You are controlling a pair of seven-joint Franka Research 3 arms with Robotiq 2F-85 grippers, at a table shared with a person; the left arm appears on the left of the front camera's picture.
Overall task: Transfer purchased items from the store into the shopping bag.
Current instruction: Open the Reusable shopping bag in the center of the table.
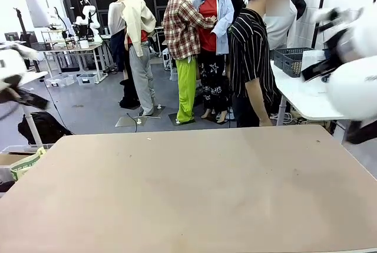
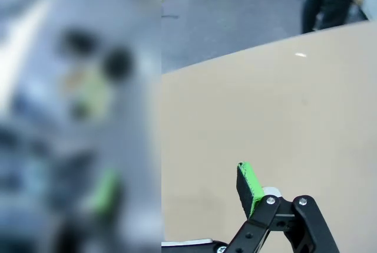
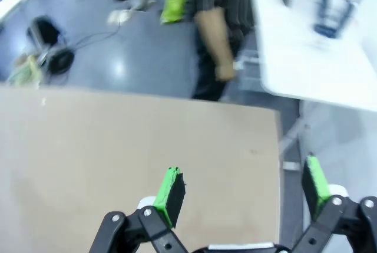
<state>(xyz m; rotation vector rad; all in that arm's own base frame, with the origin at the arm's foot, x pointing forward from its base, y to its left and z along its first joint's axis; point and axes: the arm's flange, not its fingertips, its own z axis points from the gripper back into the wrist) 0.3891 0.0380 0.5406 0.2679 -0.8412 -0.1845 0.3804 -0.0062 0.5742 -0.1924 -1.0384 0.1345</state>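
**As Both Claws Hang Open, the Basket Sits Off on a Side Table**

Front view first: both white arms are smeared at the frame edges, the left arm point(image 1: 12, 79) on one side and the right arm point(image 1: 353, 70) on the other. Their claws can't be made out here. The tan table point(image 1: 188, 194) runs across the foreground, and a person point(image 1: 250, 58) in a striped shirt stands at its far edge. Behind that person, a dark grey lattice basket point(image 1: 293, 63) rests on a white side table point(image 1: 306, 97). Its contents are too small to tell.

Over to the left wrist: half the picture is blur. The left gripper point(image 2: 177, 189) shows one sharp green pad point(image 2: 250, 183), while the other is a green smudge. Jaws wide apart, gripping nothing, at the table's edge.

Right wrist now: the right gripper point(image 3: 243, 189) is released, pads spread above the table corner. The person's hand point(image 3: 224, 73) hangs just beyond the far edge.
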